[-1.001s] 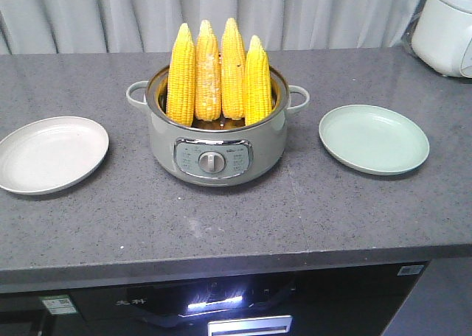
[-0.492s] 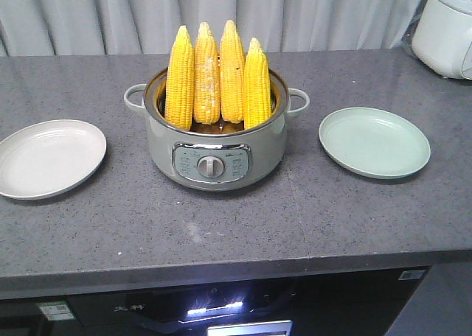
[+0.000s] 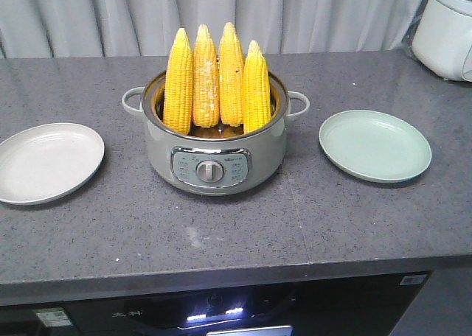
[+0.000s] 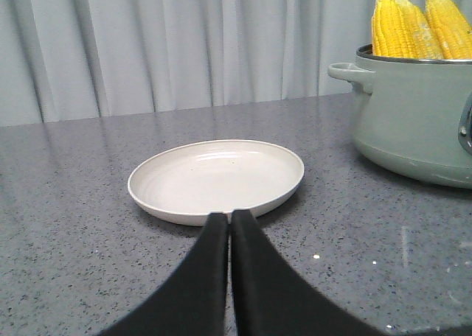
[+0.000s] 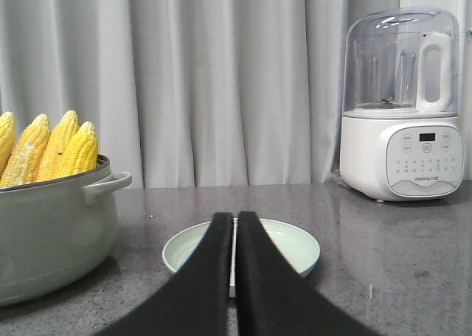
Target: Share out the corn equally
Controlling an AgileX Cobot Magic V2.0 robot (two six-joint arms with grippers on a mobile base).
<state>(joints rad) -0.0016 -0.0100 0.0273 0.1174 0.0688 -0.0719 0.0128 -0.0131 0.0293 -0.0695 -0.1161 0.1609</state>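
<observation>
Low over the grey countertop (image 3: 317, 218), the left gripper (image 4: 229, 229) and right gripper (image 5: 235, 229) were each closed tip to tip, empty, facing a white plate (image 4: 215, 177) and a green plate (image 5: 291, 251) respectively. The corn (image 3: 217, 78), four cobs, stood upright in the pot (image 3: 214, 148) between the plates.

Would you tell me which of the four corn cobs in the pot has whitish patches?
The second cob from the left in the front view: it alone shows pale, whitish blotches among its yellow kernels.
</observation>
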